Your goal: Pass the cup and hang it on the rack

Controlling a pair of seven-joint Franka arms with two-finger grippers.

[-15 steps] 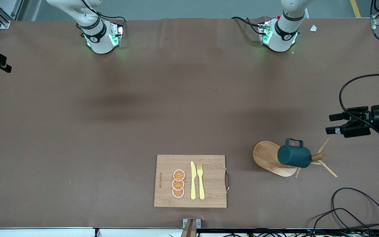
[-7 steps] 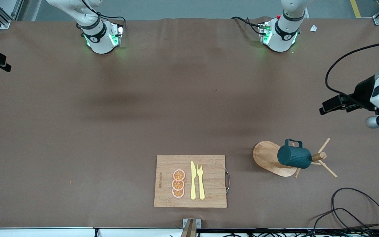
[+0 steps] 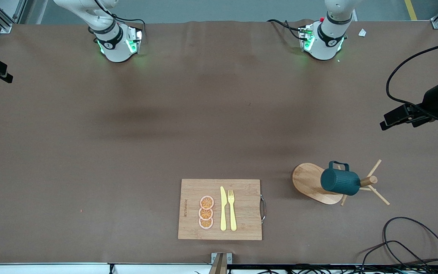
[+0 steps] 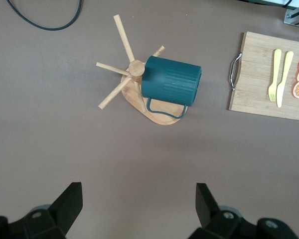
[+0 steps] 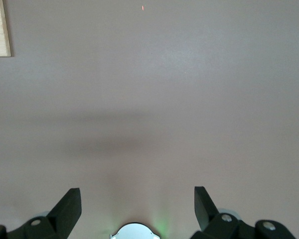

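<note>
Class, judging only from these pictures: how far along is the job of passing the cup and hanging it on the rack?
Done: the cup hangs on the rack, its mouth over a peg. In hand: nothing; the left gripper is open and empty above bare table near the rack, and the right gripper waits open over bare table. Left: apparently nothing.

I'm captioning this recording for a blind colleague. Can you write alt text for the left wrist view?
A dark teal cup hangs on a peg of a wooden rack on a brown table. The open left gripper is above bare table, holding nothing. At the frame's edge, a cutting board carries a yellow knife, fork and orange slices.
</note>
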